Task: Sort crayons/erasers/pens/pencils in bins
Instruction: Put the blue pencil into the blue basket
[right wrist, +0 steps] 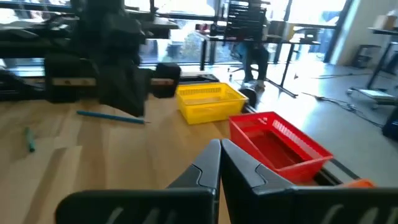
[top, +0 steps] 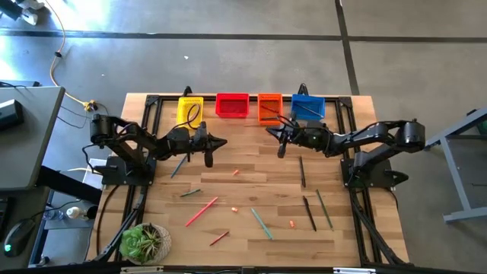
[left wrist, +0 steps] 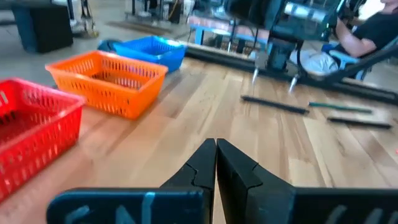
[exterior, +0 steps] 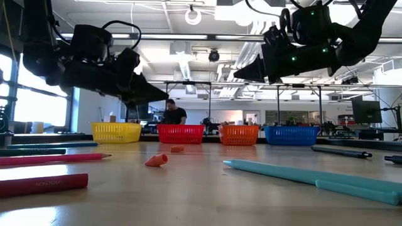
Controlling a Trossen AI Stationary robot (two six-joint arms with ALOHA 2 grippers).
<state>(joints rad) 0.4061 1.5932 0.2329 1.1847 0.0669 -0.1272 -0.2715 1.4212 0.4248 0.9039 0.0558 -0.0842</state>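
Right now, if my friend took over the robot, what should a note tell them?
Left gripper: shut, empty, above the table in front of the yellow bin.
Right gripper: shut, empty, in front of the orange bin.
Red bin and blue bin complete the back row.
Done: a stick is in the blue bin; what the other bins hold is unclear.
Left: erasers and about ten loose sticks lie scattered on the table.
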